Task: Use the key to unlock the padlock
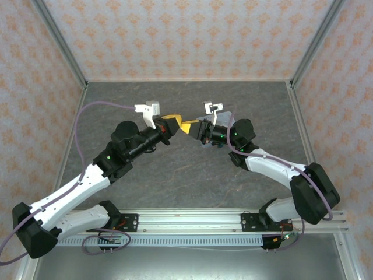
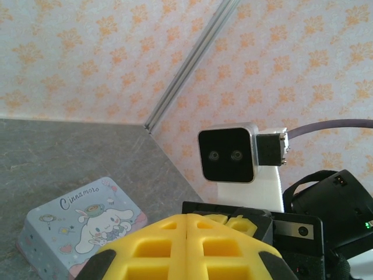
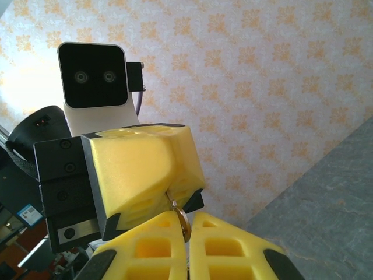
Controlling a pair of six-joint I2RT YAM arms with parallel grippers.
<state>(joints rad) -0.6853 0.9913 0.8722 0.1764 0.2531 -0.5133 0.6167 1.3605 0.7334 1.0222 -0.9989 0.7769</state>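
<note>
My two grippers meet tip to tip above the middle of the table, left gripper (image 1: 174, 123) and right gripper (image 1: 190, 128). In the right wrist view my right gripper (image 3: 187, 219) is closing on the key's head, a thin brass edge pinched between its yellow fingers. The left gripper (image 3: 178, 189) faces it, shut. A slim metal shaft, the key (image 3: 173, 202), runs from its tips to the key's head, which shows between the right gripper's fingertips. In the left wrist view the left gripper (image 2: 187, 219) shows its pads pressed together, with the right gripper (image 2: 238, 221) just beyond.
A pale blue cartoon-printed tin (image 2: 81, 228) lies on the grey table (image 1: 192, 169) below the grippers. Patterned walls enclose the table on the left, back and right. Each wrist camera (image 3: 92, 76) sits close above the other arm's fingers.
</note>
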